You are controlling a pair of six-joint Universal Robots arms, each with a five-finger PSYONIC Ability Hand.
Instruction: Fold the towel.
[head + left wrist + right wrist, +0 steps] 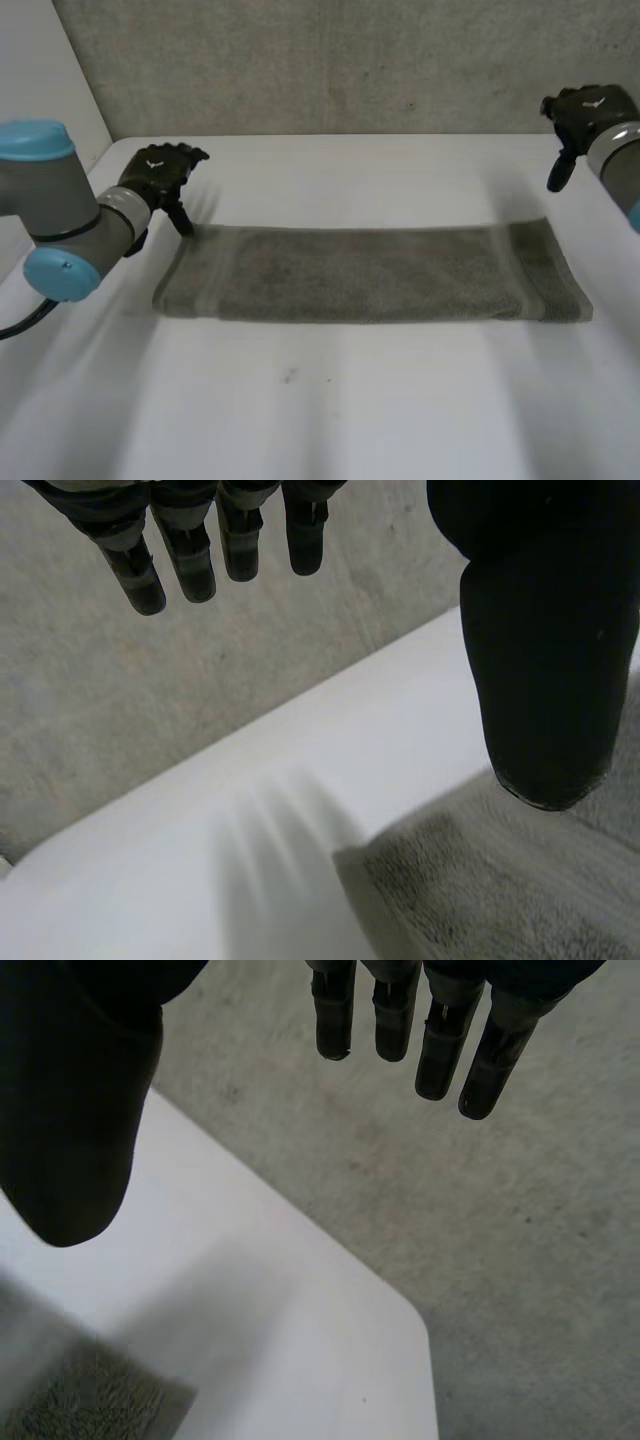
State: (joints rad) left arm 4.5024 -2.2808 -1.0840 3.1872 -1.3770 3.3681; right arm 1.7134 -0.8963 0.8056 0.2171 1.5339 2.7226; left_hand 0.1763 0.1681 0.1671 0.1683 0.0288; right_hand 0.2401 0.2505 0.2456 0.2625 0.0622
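The grey towel [370, 275] lies flat on the white counter [320, 410] as 1 long strip. It runs across the middle, from near the left edge towards the right edge, its long sides parallel to the far edge. A paler band crosses it near its right end.

The left hand [158, 175] is over the counter's far left part, just at the towel's far left corner. Its fingers [190, 555] hang straight and spread, with the thumb [550, 660] set apart from them, so it is open and grips nothing. The towel's corner sits beneath that thumb, and the 2 do not touch.

The right hand [588, 108] is raised over the far right corner of the counter, well apart from the towel. It too is open, with fingers [440, 1045] straight, thumb [70, 1130] wide of them, and nothing between them. The towel's far right corner lies on the counter below its thumb.

A rough grey wall [350, 60] stands behind the counter's far edge.
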